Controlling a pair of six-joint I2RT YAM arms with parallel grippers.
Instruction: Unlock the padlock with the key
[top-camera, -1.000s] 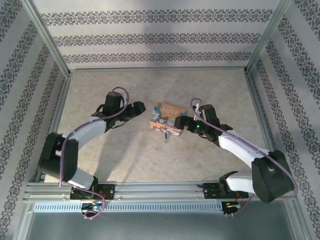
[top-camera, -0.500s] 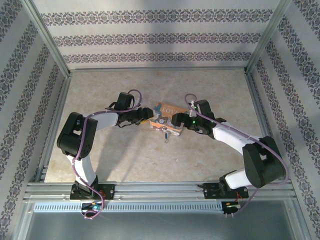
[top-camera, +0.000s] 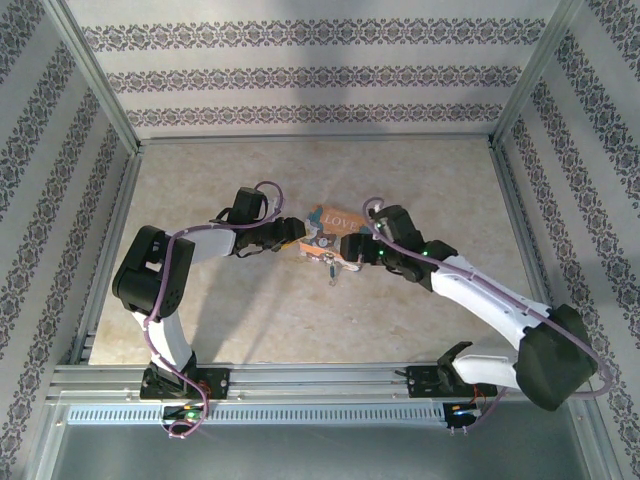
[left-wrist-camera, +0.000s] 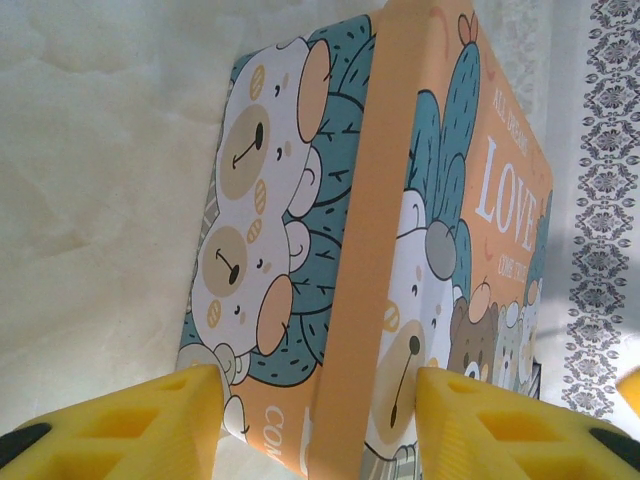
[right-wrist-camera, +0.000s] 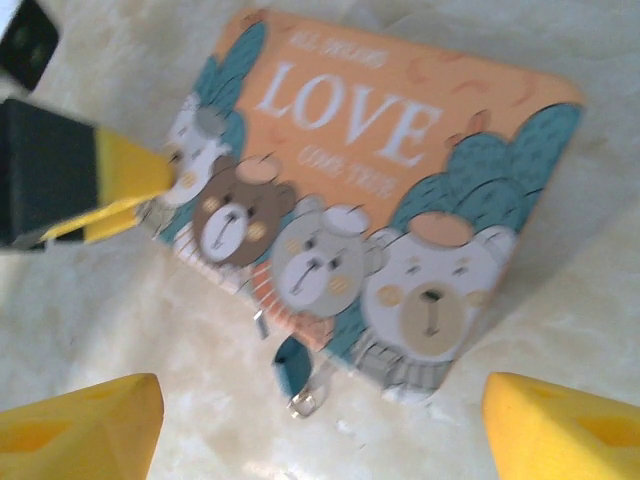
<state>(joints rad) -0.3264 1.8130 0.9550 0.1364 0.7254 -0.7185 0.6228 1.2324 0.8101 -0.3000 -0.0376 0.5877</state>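
Observation:
The box (top-camera: 330, 230) is a flat orange block lettered "LOVE" with cartoon bears, lying mid-table. My left gripper (top-camera: 297, 232) is at its left end. In the left wrist view the box (left-wrist-camera: 370, 250) stands edge-on between the yellow fingers (left-wrist-camera: 150, 420), and the left gripper (left-wrist-camera: 315, 400) is closing on it. The tiny key (top-camera: 331, 268), silvery with a blue part, lies at the block's near edge. My right gripper (top-camera: 352, 248) is open and empty. In the right wrist view it (right-wrist-camera: 320, 405) hovers over the key (right-wrist-camera: 297, 368) and the box (right-wrist-camera: 380, 170).
The beige table (top-camera: 250, 310) is fenced by patterned walls and aluminium posts (top-camera: 95, 75). A metal rail (top-camera: 320, 380) runs along the near edge by the arm bases. The left finger (right-wrist-camera: 125, 180) is at the block's left end in the right wrist view.
The left gripper came in and is closing on the box's left end. The right gripper barely moved. The block has hardly moved.

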